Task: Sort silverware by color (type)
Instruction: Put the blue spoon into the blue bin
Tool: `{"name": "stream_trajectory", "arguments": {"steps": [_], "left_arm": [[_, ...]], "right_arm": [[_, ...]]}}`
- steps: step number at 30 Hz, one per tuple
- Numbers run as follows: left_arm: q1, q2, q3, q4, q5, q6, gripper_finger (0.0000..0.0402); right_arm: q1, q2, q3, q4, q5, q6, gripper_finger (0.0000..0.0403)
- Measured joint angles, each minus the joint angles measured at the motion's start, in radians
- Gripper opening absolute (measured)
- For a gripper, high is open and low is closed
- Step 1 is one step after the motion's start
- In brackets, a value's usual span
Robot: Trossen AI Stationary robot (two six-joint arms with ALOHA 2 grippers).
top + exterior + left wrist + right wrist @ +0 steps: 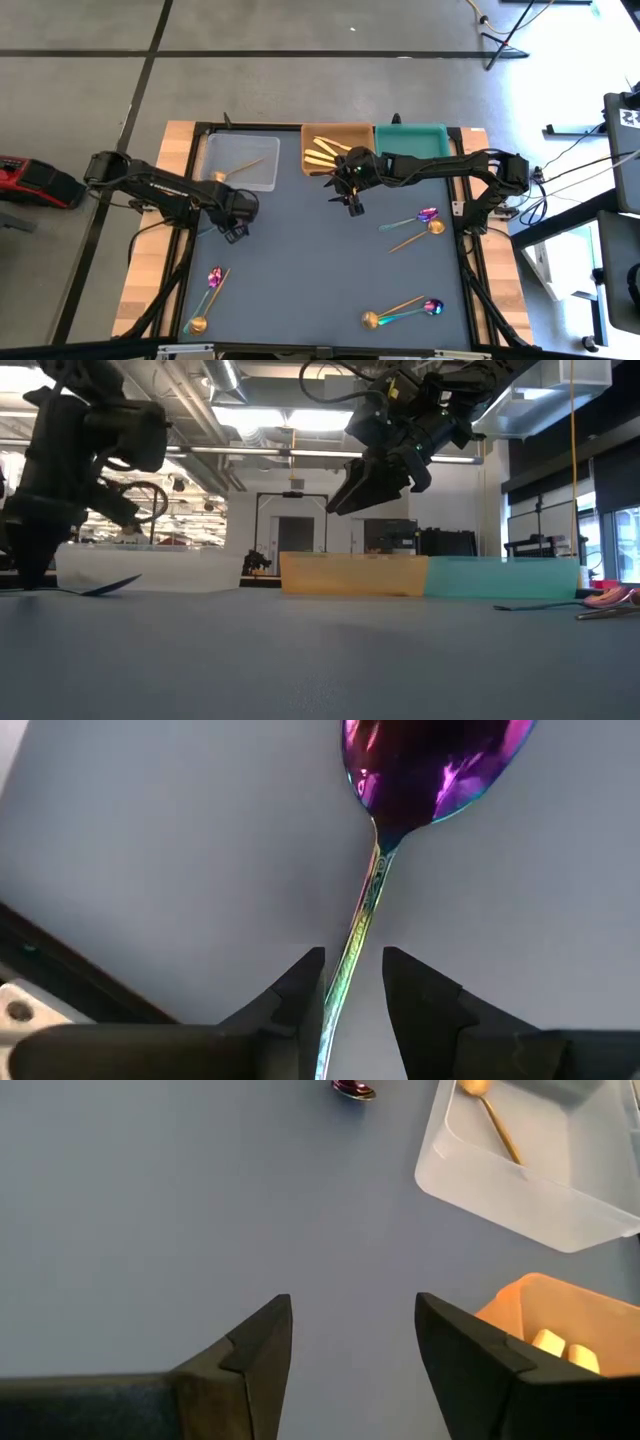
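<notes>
Reaching in from the table's left edge, the left arm holds the left gripper low over the blue mat, just in front of the clear tray. In the left wrist view its fingers stand narrowly apart on either side of the handle of an iridescent spoon; they do not grip it. The right arm extends from the right edge across the table's rear, with the right gripper raised above the mat in front of the orange tray, jaws wide apart and holding nothing.

Three trays stand in a row along the rear edge. The clear tray holds one copper-gold spoon. The orange tray holds the pale gold knives. The teal tray shows no contents.

Remaining silverware lies on the mat in mixed pairs: purple-teal and gold spoons at front left, at front right, and at right.
</notes>
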Motion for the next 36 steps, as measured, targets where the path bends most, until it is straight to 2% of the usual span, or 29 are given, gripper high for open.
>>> {"name": "stream_trajectory", "arguments": {"steps": [8, 15, 20, 25, 28, 30, 33, 36], "left_arm": [[0.0, -0.003, -0.056, 0.053, 0.0, 0.009, 0.0084], [-0.001, -0.003, -0.057, 0.076, -0.003, 0.063, 0.0013], [-0.016, 0.0, -0.039, 0.064, -0.033, 0.075, 0.0018], [-0.067, -0.027, 0.072, 0.05, -0.223, 0.113, 0.0016], [-0.104, -0.042, 0.141, 0.087, -0.367, 0.166, 0.0016], [-0.131, -0.048, 0.177, 0.169, -0.493, 0.233, 0.0015], [-0.163, -0.047, 0.189, 0.343, -0.645, 0.389, 0.0015], [-0.171, -0.045, 0.178, 0.585, -0.73, 0.566, 0.0015]], "right_arm": [[0.0, 0.0, 0.0, 0.0, 0.0, 0.0, 0.0198], [0.0, 0.0, 0.0, 0.007, 0.0, -0.001, 0.0198], [0.001, 0.0, 0.0, 0.012, 0.001, 0.007, 0.0198], [0.001, -0.05, -0.001, -0.05, 0.044, 0.052, 0.0198], [0.001, -0.084, 0.0, -0.099, 0.024, 0.092, 0.0198], [0.001, -0.099, -0.001, -0.126, -0.036, 0.11, 0.0198], [0.001, -0.123, -0.046, -0.053, -0.113, 0.113, 0.0198], [0.001, -0.134, -0.107, 0.093, -0.119, 0.134, 0.0198]]}}
